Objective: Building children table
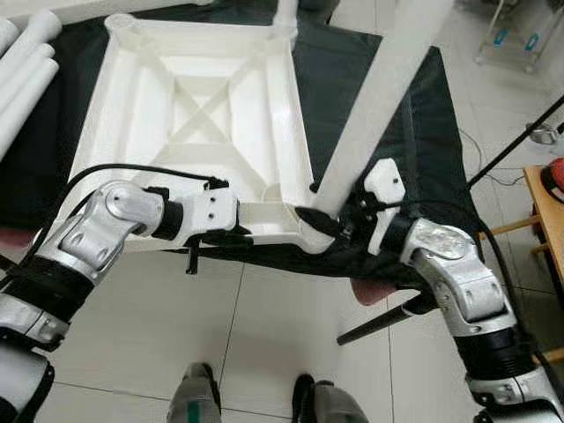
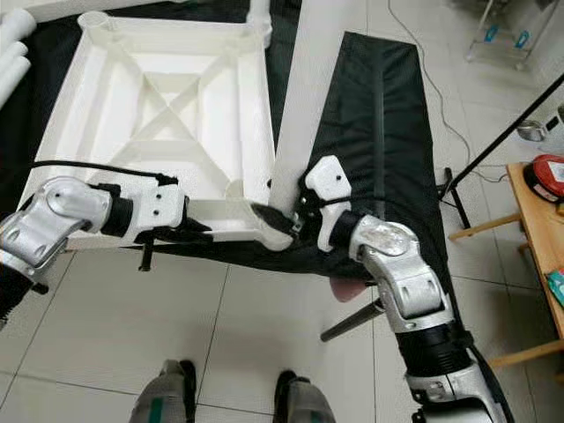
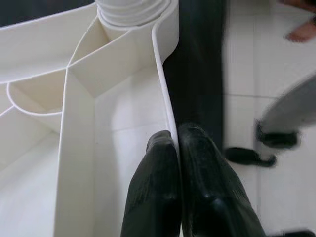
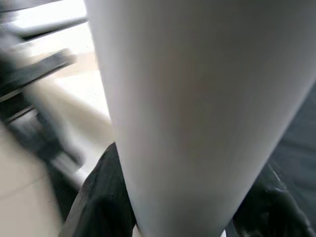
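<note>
I see the upturned white tabletop (image 1: 203, 115) upper left on black cloth (image 1: 388, 159). My left gripper (image 3: 175, 148) pinches its near rim; my right gripper (image 1: 330, 222) clamps 1 white table leg (image 1: 379, 97) at the corner socket.

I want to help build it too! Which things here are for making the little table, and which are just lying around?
For the table:
- white tabletop, upside down on the black cloth; left gripper pinches its rim
- white leg, held by the right gripper at the near corner socket
- spare white legs

Just lying around:
- wooden furniture with a red thing
- black stand leg
</note>
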Available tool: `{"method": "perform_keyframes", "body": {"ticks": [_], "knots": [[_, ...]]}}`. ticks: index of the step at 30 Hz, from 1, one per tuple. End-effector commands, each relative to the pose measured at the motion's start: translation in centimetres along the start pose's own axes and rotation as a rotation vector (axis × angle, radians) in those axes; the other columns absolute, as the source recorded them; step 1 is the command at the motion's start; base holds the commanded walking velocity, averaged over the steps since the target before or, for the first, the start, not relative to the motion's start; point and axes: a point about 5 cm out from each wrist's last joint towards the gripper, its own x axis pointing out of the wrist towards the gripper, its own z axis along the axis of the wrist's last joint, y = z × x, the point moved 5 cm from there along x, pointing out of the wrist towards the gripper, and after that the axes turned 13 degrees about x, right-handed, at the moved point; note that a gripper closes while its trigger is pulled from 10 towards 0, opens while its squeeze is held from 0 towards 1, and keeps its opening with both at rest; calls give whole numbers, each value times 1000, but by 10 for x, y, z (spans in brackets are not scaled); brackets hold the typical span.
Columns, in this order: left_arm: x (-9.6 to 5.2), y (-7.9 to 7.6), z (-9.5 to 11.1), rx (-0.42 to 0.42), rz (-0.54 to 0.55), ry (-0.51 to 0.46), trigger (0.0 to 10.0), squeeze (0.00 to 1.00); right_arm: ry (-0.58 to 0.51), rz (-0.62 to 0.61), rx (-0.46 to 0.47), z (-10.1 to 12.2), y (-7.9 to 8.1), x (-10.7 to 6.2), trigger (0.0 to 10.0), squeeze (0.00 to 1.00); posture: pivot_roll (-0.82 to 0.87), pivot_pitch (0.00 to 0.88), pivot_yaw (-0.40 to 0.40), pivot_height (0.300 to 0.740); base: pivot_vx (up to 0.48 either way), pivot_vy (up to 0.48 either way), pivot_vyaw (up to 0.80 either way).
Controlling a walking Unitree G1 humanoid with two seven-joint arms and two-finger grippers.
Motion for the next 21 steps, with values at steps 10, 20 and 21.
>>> {"method": "perform_keyframes", "body": {"ticks": [10, 20, 21], "knots": [[66, 37, 101, 293, -105, -306, 0, 0, 122, -930, 57, -58, -82, -49, 0, 0, 172, 231, -45, 740, 0, 0, 0], [75, 39, 104, 302, -114, -318, 0, 0, -31, -891, 61, -36, -65, -36, 10000, 1000, 160, 228, -33, 740, 0, 0, 0], [75, 39, 104, 302, -114, -318, 0, 0, -31, -891, 61, -36, -65, -36, 10000, 1000, 160, 228, -33, 740, 0, 0, 0]]}}
